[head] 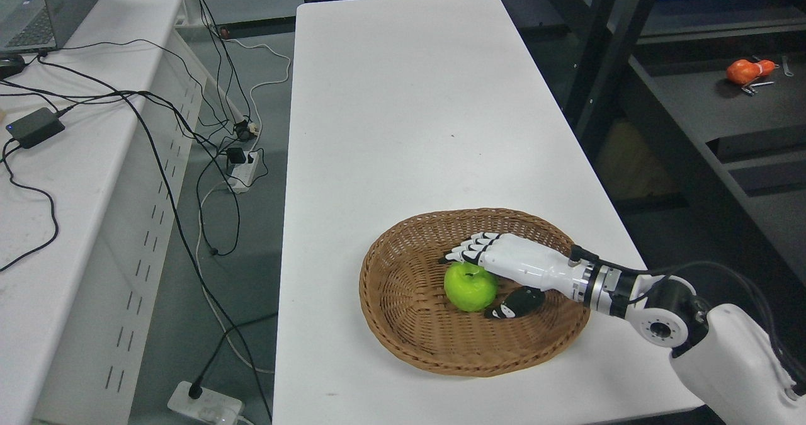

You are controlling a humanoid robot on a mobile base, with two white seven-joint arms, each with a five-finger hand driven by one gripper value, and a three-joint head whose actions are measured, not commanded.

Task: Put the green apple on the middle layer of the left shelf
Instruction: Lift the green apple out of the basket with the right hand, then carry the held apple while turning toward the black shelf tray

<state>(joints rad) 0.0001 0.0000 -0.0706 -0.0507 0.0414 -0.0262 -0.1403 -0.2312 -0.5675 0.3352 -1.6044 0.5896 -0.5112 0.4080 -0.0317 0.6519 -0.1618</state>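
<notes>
A green apple (469, 289) lies in a round wicker basket (403, 324) on the white table (403, 97), near its front edge. My right hand (473, 284) reaches into the basket from the lower right. Its white fingers (478, 247) stretch over the apple's far top side, and the dark thumb (513, 304) lies at its near right side. The hand brackets the apple without closing on it, and the apple rests on the basket floor. A dark shelf (711, 97) stands to the right of the table. My left arm does not show.
An orange object (746, 70) lies on the dark shelf's board at the upper right. A second white table (75, 179) at the left carries a laptop (44, 6), a power brick and cables. Cables and power strips lie on the floor between the two tables.
</notes>
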